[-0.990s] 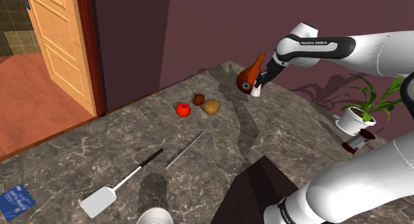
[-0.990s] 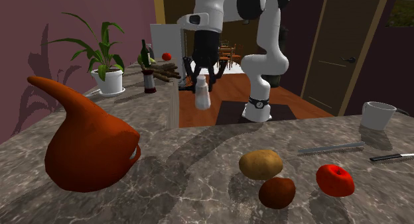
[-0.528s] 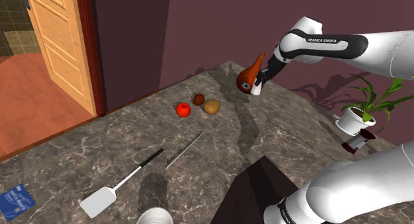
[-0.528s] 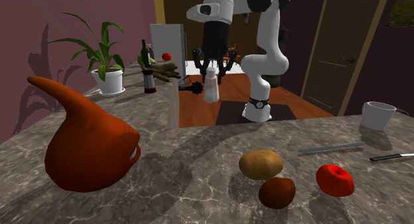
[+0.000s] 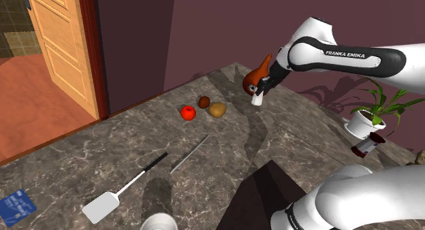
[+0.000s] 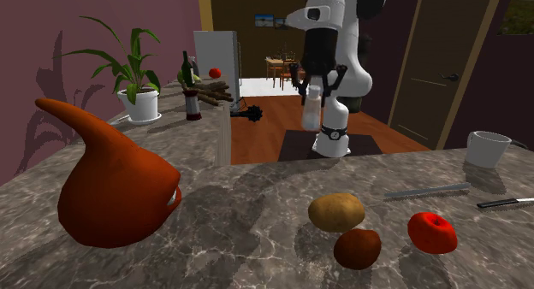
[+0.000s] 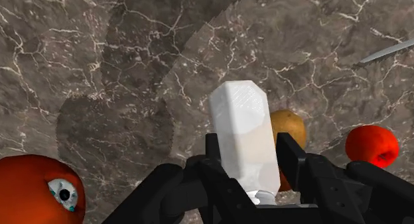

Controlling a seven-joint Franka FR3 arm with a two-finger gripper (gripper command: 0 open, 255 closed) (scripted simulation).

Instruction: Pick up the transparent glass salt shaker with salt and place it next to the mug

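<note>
**A:** Where is the salt shaker [image 7: 242, 140] found?

**B:** It is clamped between the fingers of the end effector [image 7: 251, 150]. It is held aloft over the counter [image 5: 88, 160], in the upper right of the shoulder view, near the red-orange pointed figure with eyes.

**A:** How is the carry best done?

**B:** The mug [image 5: 159, 222] is seen at that view's bottom edge, well apart from the shaker. The shaker should be carried upright and high enough that the potato [image 5: 217, 110], the red fruit [image 5: 188, 112] and the knife [image 5: 189, 154] are cleared. It should then be lowered just beside the mug, which must not be knocked.
</note>
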